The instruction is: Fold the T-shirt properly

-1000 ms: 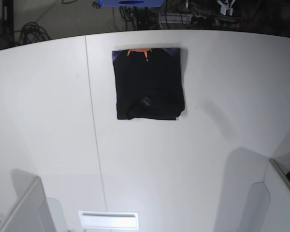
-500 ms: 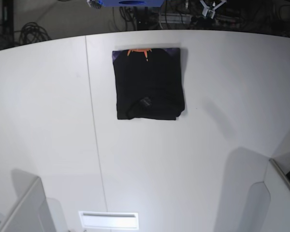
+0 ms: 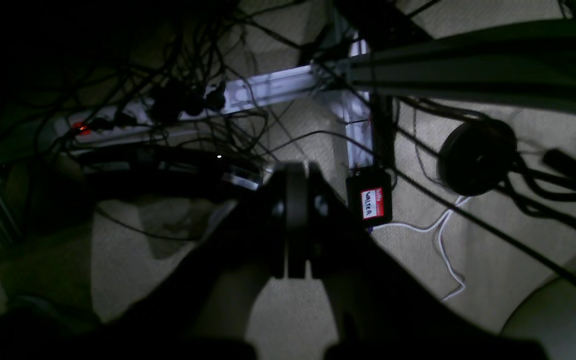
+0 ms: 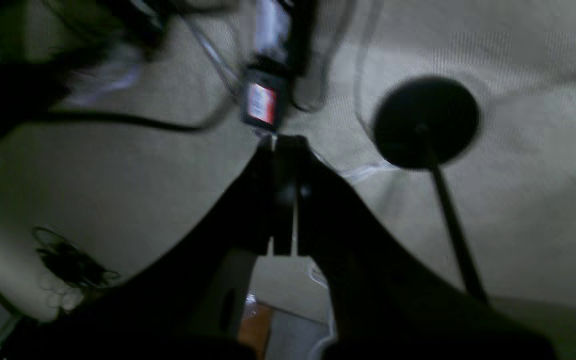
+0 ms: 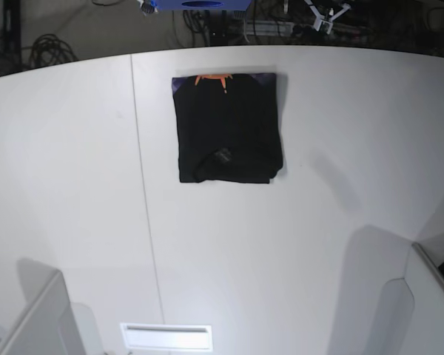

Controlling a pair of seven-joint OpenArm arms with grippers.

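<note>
The black T-shirt lies folded into a neat rectangle on the far middle of the white table. An orange mark and a purple strip show at its far edge. A small crease sits near its front edge. Neither gripper touches it, and I see no fingers over the table in the base view. In the left wrist view my left gripper is shut on nothing and faces a floor with cables. My right gripper, seen in the right wrist view, is shut too, with nothing held, over pale floor.
Grey panels stand at the front left and front right corners of the table. A seam runs front to back, left of the shirt. Beyond the far edge are cables, a power strip and a round black base.
The T-shirt has not moved. A small white part beyond the table's far edge has shifted to the left.
</note>
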